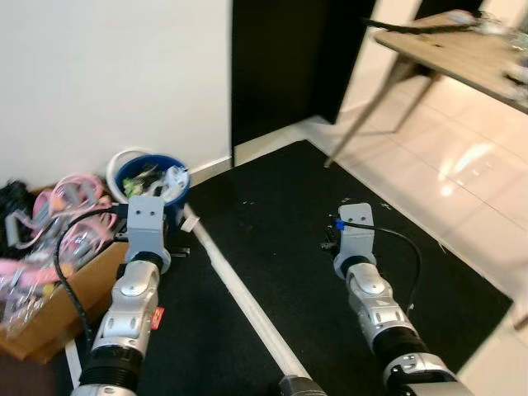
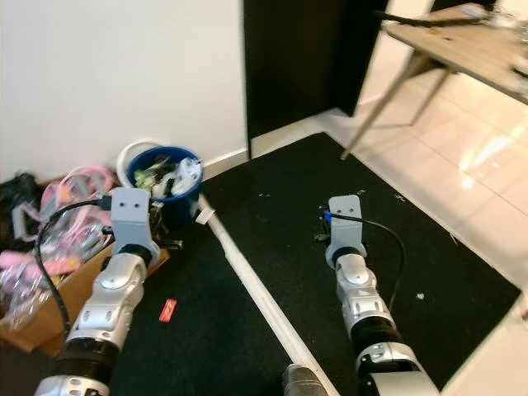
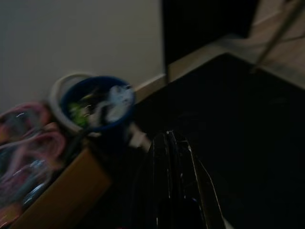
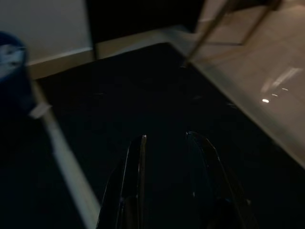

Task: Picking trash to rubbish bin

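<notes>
- The blue rubbish bin (image 2: 167, 191), stuffed with trash, stands against the white wall (image 2: 115, 74), beside a cardboard box (image 2: 62, 305).
- A small red wrapper (image 2: 167, 309) lies on the black mat (image 2: 289, 239) near the left arm.
- Left pincer (image 3: 172, 157): fingers together, pointing toward the bin.
- Right pincer (image 4: 167, 162): fingers apart, empty, above the mat.

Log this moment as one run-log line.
left gripper: shut, empty | right gripper: open, empty | round blue plastic bin: holds trash, by wall | small red wrapper: on black mat
</notes>
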Motion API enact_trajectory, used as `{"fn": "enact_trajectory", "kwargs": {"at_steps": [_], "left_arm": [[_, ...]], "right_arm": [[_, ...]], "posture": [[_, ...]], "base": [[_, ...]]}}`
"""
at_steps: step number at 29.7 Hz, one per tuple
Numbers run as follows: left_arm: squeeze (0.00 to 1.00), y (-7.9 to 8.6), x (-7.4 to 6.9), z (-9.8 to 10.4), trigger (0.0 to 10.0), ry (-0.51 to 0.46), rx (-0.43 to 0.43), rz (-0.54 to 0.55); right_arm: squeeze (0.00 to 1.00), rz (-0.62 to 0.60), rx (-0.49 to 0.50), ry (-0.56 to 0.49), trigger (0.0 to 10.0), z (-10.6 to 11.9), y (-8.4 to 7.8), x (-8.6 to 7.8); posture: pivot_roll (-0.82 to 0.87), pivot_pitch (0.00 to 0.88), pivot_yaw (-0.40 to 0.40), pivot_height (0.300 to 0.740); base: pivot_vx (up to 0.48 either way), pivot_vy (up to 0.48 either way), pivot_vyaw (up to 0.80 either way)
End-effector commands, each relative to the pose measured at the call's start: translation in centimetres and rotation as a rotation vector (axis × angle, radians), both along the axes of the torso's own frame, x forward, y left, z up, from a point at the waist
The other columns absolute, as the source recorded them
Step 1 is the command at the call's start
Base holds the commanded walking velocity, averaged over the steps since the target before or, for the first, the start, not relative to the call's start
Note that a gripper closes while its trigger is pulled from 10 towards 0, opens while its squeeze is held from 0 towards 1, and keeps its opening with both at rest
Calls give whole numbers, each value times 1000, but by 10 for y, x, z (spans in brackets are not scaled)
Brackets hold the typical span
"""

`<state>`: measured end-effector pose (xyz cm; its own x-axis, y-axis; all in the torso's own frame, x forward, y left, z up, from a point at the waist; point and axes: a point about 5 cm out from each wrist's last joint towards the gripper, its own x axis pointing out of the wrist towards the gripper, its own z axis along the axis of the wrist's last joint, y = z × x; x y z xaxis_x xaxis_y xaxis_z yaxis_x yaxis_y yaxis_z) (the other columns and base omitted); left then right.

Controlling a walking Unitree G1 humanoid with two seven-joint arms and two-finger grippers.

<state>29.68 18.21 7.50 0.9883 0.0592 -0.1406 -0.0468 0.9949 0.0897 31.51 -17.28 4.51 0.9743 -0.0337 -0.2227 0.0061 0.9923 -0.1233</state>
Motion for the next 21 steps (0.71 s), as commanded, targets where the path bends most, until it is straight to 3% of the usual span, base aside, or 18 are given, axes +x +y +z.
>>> {"fn": "enact_trajectory", "kwargs": {"at_steps": [1, 21], "left_arm": [[0, 0, -2, -6, 10000, 27, 5, 4], [0, 1, -3, -8, 10000, 49, 8, 7]], "right_arm": [[0, -3, 3, 14, 10000, -3, 1, -2], [0, -12, 12, 19, 10000, -4, 0, -2]], "posture": [[24, 38, 6, 740], [26, 35, 2, 740]], "base": [[0, 0, -800], [0, 0, -800]]}}
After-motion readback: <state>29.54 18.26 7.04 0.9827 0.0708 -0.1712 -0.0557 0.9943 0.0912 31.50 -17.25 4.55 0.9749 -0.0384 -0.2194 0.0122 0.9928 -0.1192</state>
